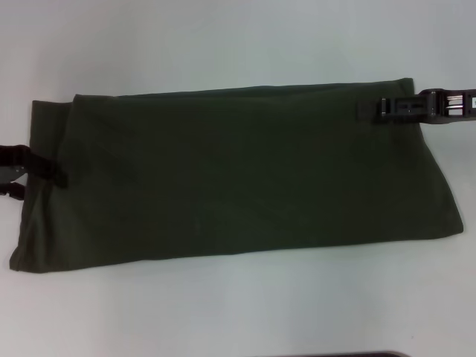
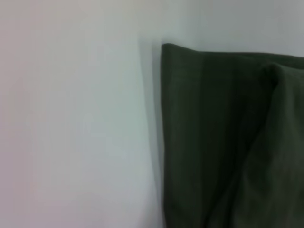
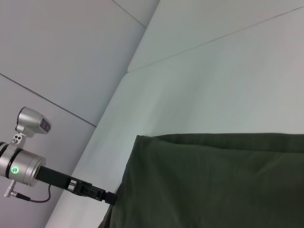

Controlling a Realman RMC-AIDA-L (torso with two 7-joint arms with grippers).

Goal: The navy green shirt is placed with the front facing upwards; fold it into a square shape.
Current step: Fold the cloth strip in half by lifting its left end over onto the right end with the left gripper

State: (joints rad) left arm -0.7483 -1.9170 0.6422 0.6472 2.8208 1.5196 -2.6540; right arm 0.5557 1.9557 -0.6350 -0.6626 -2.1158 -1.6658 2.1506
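Observation:
The navy green shirt [image 1: 238,171] lies as a long dark olive band across the white table [image 1: 238,312]; no print or collar shows. My left gripper [image 1: 61,178] comes in from the left and is open at the shirt's left end, about midway along that edge. At the upper right, my right gripper [image 1: 361,108] reaches over the cloth and is open above it near the far edge. In the left wrist view one shirt [image 2: 213,133] corner shows, with a soft fold. From the right wrist I see the shirt [image 3: 213,180] and the left gripper [image 3: 111,197] at its far end.
White table surface surrounds the shirt on all sides. A dark strip [image 1: 372,354] shows at the table's near edge. Pale wall panels [image 3: 71,57] rise beyond the table's far side. The left arm's silver wrist [image 3: 21,166] carries a green light.

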